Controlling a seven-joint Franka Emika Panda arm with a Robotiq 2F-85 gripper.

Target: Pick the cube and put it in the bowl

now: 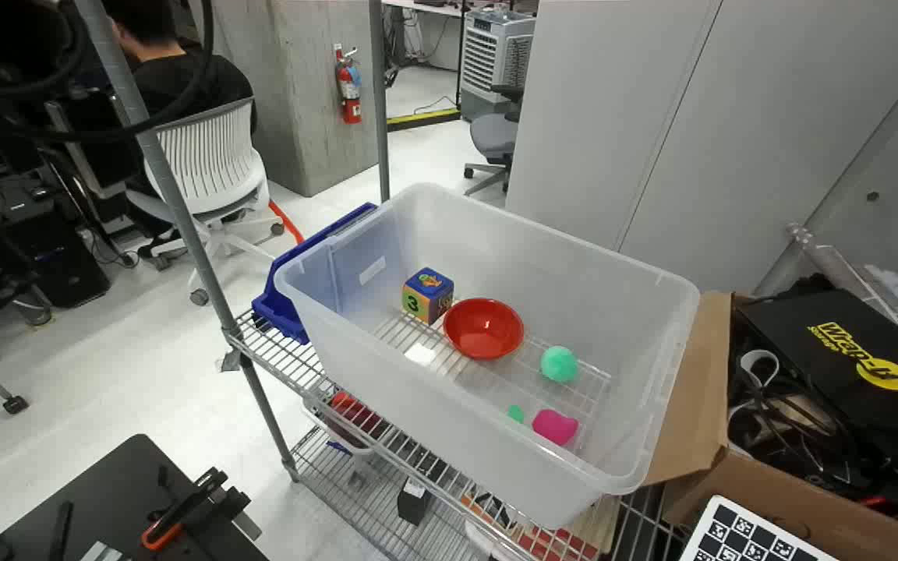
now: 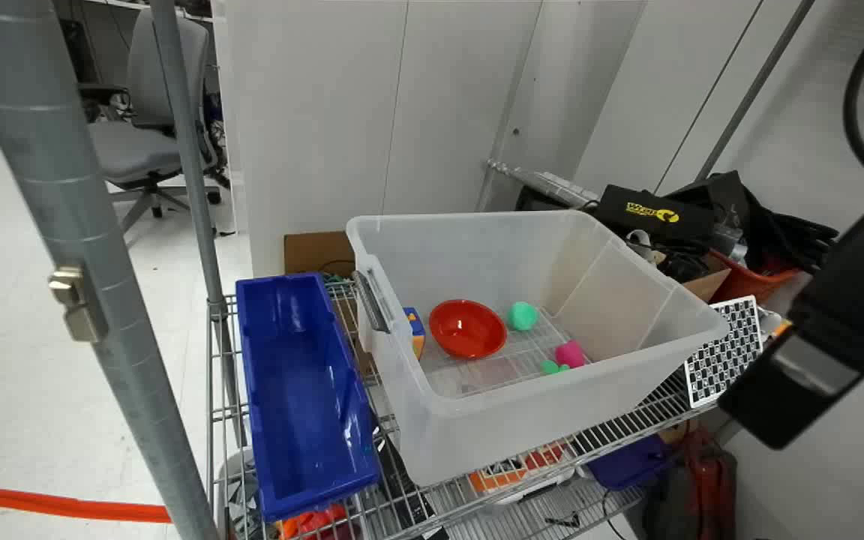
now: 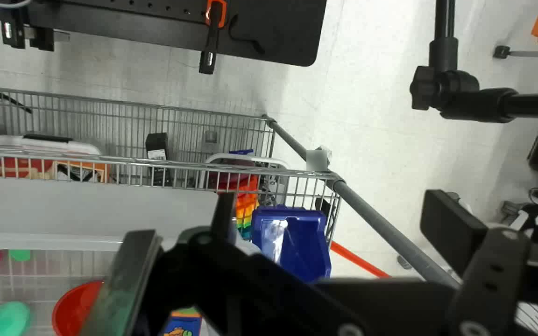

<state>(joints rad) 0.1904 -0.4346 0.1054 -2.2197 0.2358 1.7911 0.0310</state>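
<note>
Well, far on the left in an exterior view, a person (image 1: 176, 75) in a black top sits on a white chair (image 1: 207, 164). Next comes a tall gray pole (image 1: 183, 210) at the corner of the wire tabletop (image 1: 281, 360). A blue bin (image 1: 276, 308) sits there, just beside a big, see-through white tub (image 1: 433, 413). Near the tub's left end, the cube (image 1: 428, 296) sits on the tub's floor, with a blue top and a black 3 on one side. Just to its right, the red bowl (image 1: 484, 331) stands the right way up; I cannot tell if the two touch. In both exterior views the cube is left of the bowl. Then come a small green piece (image 1: 515, 414) and a pink piece (image 1: 555, 427), near the front wall, and a round green thing (image 1: 559, 364) farther back. Right of the tub is a brown box (image 1: 698, 389) with a black case (image 1: 846, 343) with yellow writing on top, and a card (image 1: 753, 538) with black and white squares shows in front.

From the left in the wrist view, the bowl shows first, then the cube, each partly hidden by the tool (image 3: 334, 228). The tool's two black fingers (image 3: 453, 233) are wide apart, and part of the blue bin shows between them, farther off.
</note>
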